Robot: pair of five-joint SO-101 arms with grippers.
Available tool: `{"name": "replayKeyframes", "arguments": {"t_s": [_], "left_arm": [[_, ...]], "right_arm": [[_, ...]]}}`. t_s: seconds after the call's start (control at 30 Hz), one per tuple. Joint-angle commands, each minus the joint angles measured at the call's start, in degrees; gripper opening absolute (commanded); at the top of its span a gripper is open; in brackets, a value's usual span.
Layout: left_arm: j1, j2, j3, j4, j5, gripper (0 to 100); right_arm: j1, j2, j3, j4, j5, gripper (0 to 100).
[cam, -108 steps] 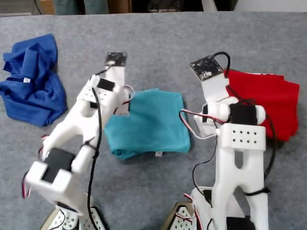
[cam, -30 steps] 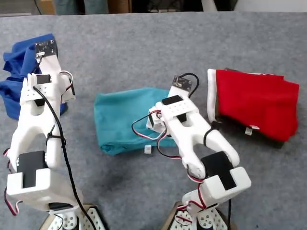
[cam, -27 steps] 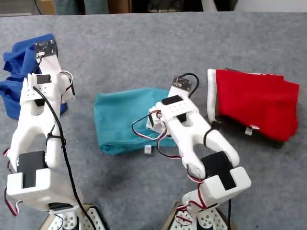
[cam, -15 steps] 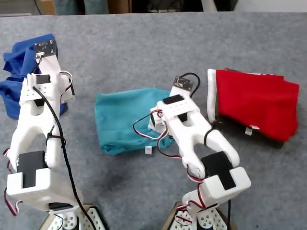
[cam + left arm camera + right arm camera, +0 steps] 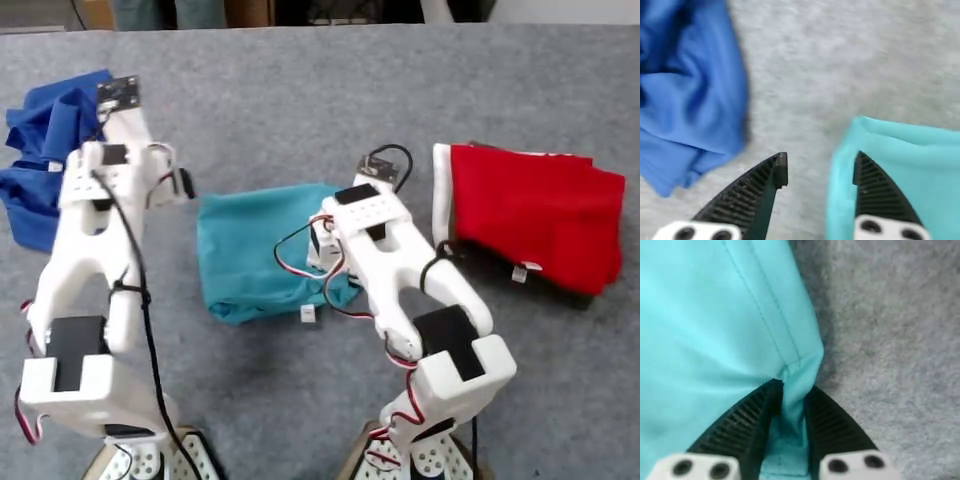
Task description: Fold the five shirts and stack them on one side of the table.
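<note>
Right gripper: fingers nearly together, clamped on a hemmed fold at the edge of the teal shirt, mid-table. Folded red shirt lies well apart, on the right side. Left gripper: fingers apart, holding nothing. One fingertip is over the teal shirt's far corner; the crumpled blue shirt is just beyond the other.
</note>
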Motion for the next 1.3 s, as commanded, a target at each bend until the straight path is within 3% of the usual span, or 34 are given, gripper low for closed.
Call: {"name": "replayKeyframes", "arguments": {"t_s": [0.0, 0.33, 0.5, 0.87, 1.1, 1.27], "left_arm": [[4.1, -0.4, -3.5, 0.9, 1.8, 25], [5.8, -0.1, 5.1, -6.9, 2.0, 25], [5.2, 7.0, 6.7, -11.6, 2.0, 25], [4.2, 24.0, -12.7, 0.2, 2.0, 24], [8.1, 24.4, -16.1, 4.0, -0.1, 3], [13.6, 24.9, -16.0, 4.0, -0.8, 3]], "right_arm": [[-0.4, 0.0, -1.4, 0.7, 0.3, 4.2], [-0.4, 0.0, -1.4, -1.8, 0.1, 4.2], [-0.4, 0.0, -1.4, -1.8, 0.1, 4.2], [-0.5, 0.0, 1.3, -1.8, 0.4, 4.2], [-0.8, 0.0, 1.4, -1.8, 0.5, 4.2], [0.7, -0.1, 0.4, -0.5, 0.5, 4.2]]}}
